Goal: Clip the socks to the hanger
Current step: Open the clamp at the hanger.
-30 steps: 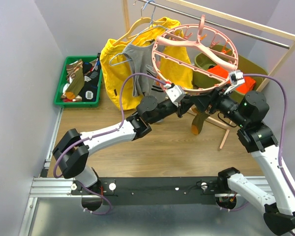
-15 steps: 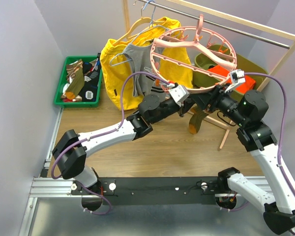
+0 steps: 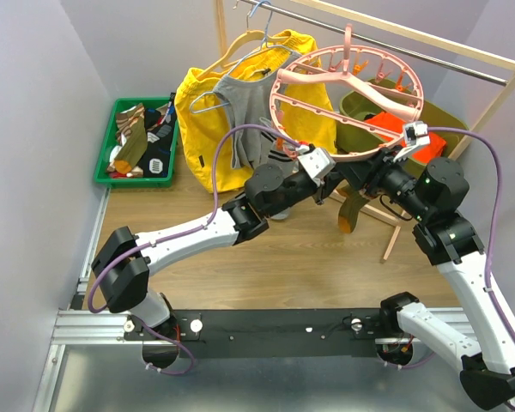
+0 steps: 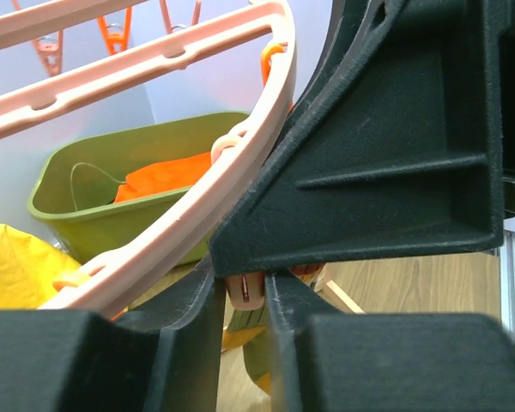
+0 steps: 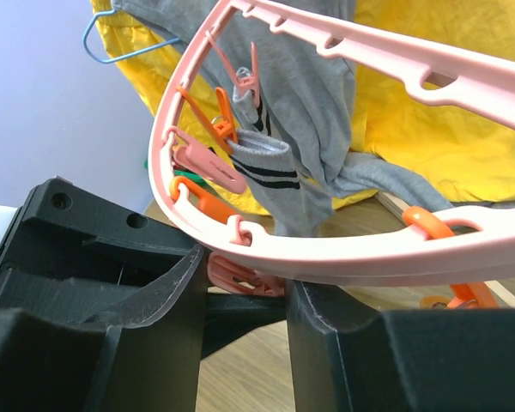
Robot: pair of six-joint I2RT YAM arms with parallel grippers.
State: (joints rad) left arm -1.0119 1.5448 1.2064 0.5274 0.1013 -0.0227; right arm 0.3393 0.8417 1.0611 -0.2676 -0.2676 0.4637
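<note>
Lavender walls [image 3: 34, 129] enclose a wooden tabletop [image 3: 266, 257], with a wooden clothes rail [image 3: 412, 43] crossing the back. At far left a green bin [image 3: 103, 172] holds a heap of loose socks [image 3: 136, 142]. At far right an olive tub [image 3: 438, 116] holds an orange cloth [image 3: 393, 129]. A yellow jacket [image 3: 197, 103] and a grey shirt [image 3: 245, 103] hang from the rail on thin hangers.

The hanger [image 3: 326, 75], a round pink ring with spokes, hangs by its hook from the rail, tilted, with both arms reaching to its near rim. An olive-brown sock [image 3: 350, 210] with an orange toe dangles below that rim, between the two grippers; what holds it is hidden. A striped sock [image 5: 266, 163] hangs clipped at the rim.

Left gripper [image 4: 245, 300]: jaws nearly together, clamped on a pink clip [image 4: 245, 287] under the rim. Right gripper [image 5: 245, 296]: jaws part-way apart with a second clip [image 5: 240, 273] lying between them; whether they press on it cannot be told.
</note>
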